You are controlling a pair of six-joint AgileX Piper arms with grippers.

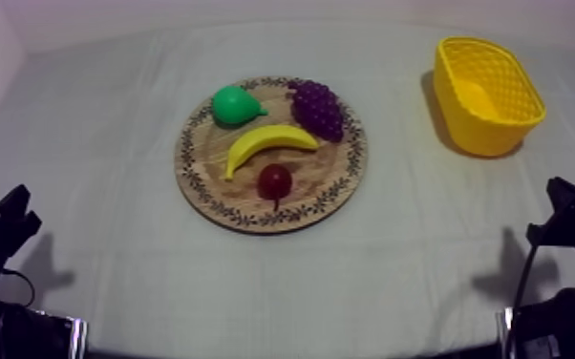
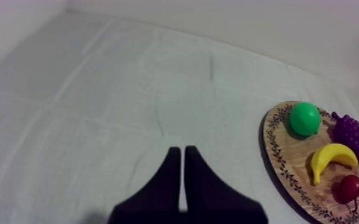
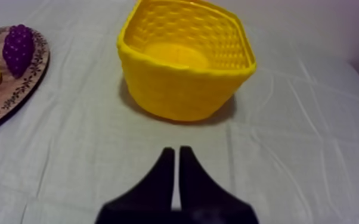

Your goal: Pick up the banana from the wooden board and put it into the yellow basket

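A yellow banana (image 1: 269, 143) lies across the middle of the round wooden board (image 1: 202, 187), between a green pear (image 1: 234, 105), purple grapes (image 1: 318, 108) and a small red fruit (image 1: 274, 179). The yellow basket (image 1: 487, 93) stands at the far right, with nothing in it. My left gripper (image 1: 10, 221) rests low at the left, shut on nothing, well away from the board. My right gripper (image 1: 566, 212) rests low at the right, shut as well, in front of the basket (image 3: 185, 59). From the left wrist, the banana (image 2: 331, 158) lies on the board (image 2: 277, 156) off to the side of my shut fingers (image 2: 182, 179).
The grey-white cloth (image 1: 110, 124) covers the table, with open room left of the board and between board and basket. In the right wrist view the board's rim (image 3: 12, 98) with grapes (image 3: 18, 47) lies beside the basket, beyond my shut fingers (image 3: 176, 179).
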